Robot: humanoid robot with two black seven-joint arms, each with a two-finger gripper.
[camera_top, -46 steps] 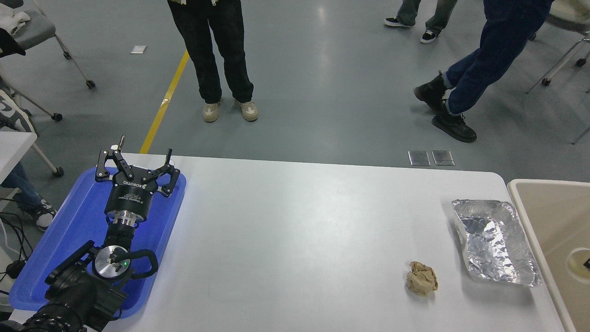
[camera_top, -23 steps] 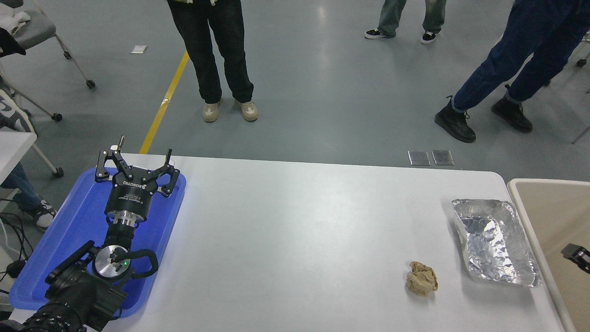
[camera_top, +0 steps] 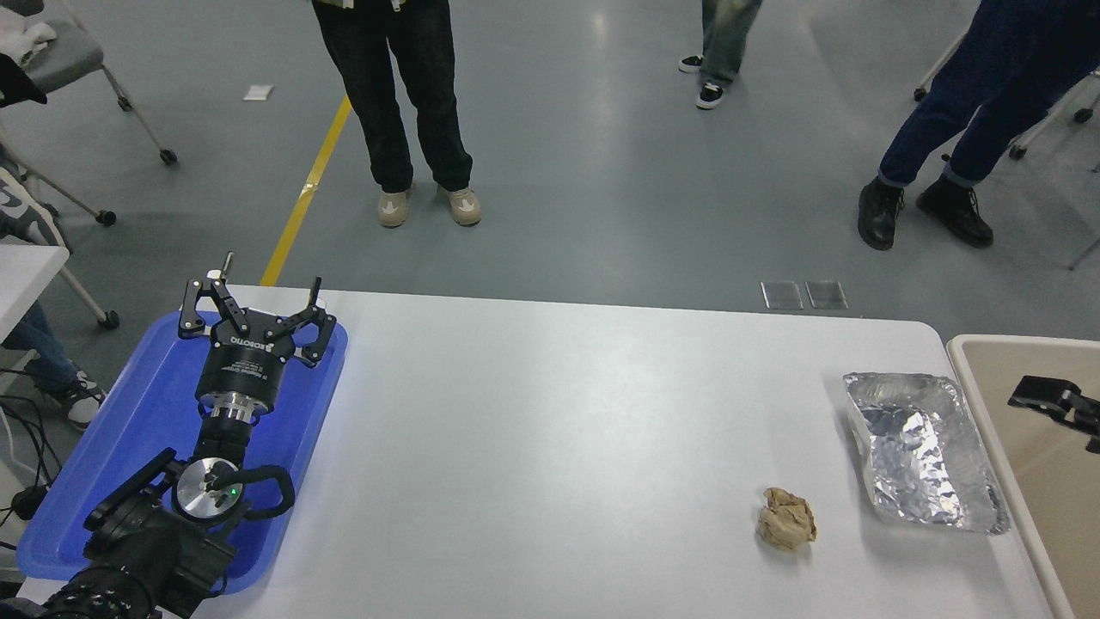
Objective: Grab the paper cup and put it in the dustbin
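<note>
At the far right edge, over the dustbin (camera_top: pixel 971 344): right gripper (camera_top: pixel 1055 400), black, only a tip showing past the frame's edge; whether its fingers are spread or pressed together cannot be told. Nothing visible in its grasp. Dustbin: beige, pale thick rim, standing just beside the table's right end; what shows of its inside is bare. Paper cup: not seen anywhere on the table or in the visible part of the bin.

Left of the bin, on the white table (camera_top: pixel 550 430): silver foil tray (camera_top: pixel 924 451), crumpled, close to the table's right edge. Near and left of it, apart: brown paper ball (camera_top: pixel 786 519).

Far left end: blue tray (camera_top: pixel 103 481), flat. Above it: left gripper (camera_top: pixel 255 297), parked, fingers spread wide, empty.

Beyond the table, on the grey floor: legs of three persons standing.
</note>
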